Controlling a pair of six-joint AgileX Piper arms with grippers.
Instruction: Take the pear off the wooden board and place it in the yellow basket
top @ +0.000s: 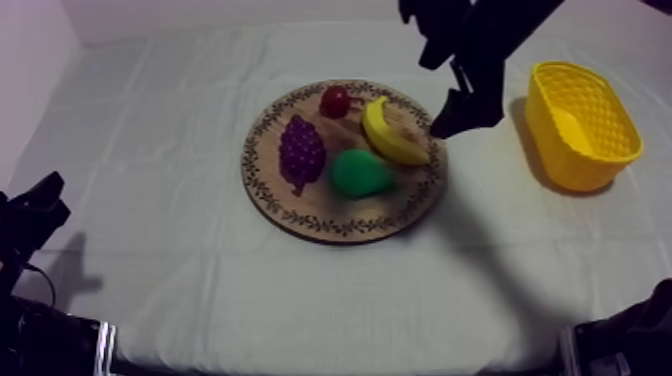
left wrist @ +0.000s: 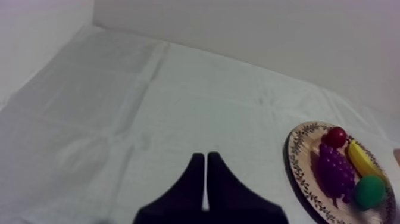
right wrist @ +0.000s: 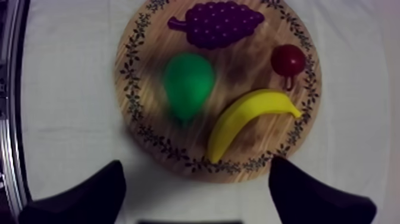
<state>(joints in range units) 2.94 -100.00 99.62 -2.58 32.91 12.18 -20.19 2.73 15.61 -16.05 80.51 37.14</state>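
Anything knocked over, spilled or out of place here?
Nothing stands out. The pear, banana, grapes and small red fruit lie on the wooden board, the yellow basket stands upright beside it, and the right gripper, jaws apart, hovers at the board's rim.

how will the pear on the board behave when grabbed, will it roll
The pear lies on its side, rounded and smooth, so it may roll or slip if pinched off-centre. It looks like a moulded toy, likely light and stiff. The banana lies close beside it, so a nudge may shove that too.
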